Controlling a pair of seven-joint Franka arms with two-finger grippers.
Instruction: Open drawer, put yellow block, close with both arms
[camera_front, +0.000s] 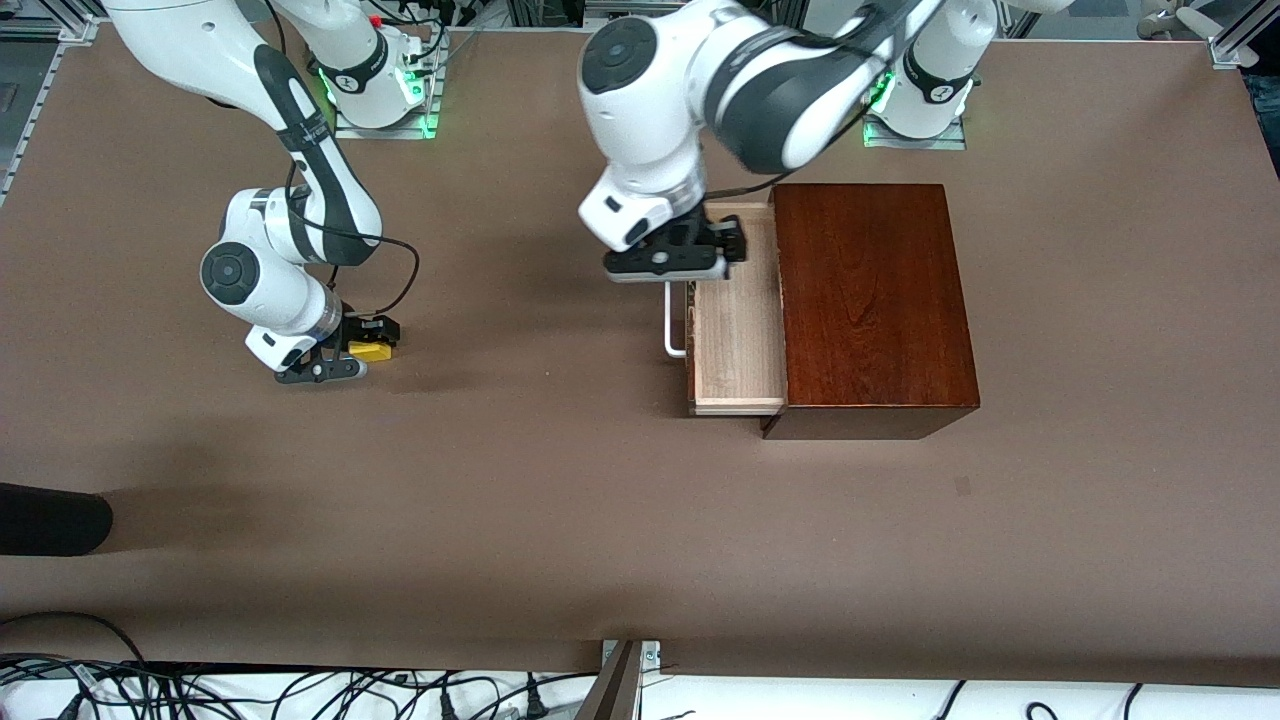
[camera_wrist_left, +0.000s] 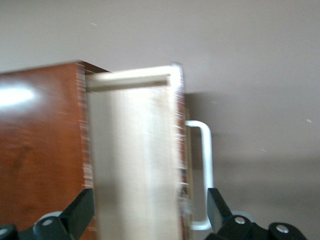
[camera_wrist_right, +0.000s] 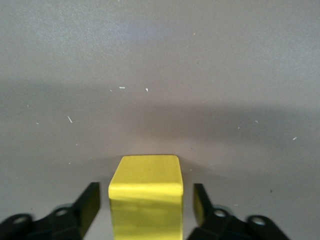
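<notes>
The drawer (camera_front: 735, 335) stands pulled out of the dark reddish-brown wooden box (camera_front: 870, 300), its pale tray empty and its white handle (camera_front: 672, 322) facing the right arm's end. My left gripper (camera_front: 690, 262) is open over the drawer's end farther from the front camera. In the left wrist view the left gripper (camera_wrist_left: 150, 212) straddles the tray (camera_wrist_left: 132, 160), with the handle (camera_wrist_left: 202, 170) beside one finger. The yellow block (camera_front: 372, 351) lies on the table between the fingers of my open right gripper (camera_front: 352, 350). In the right wrist view the block (camera_wrist_right: 146, 192) has a gap to each finger of the right gripper (camera_wrist_right: 146, 206).
A dark rounded object (camera_front: 50, 520) lies at the table's edge at the right arm's end, nearer the front camera. Cables (camera_front: 300, 690) run along the near edge. Bare brown table (camera_front: 540, 450) lies between the block and the drawer.
</notes>
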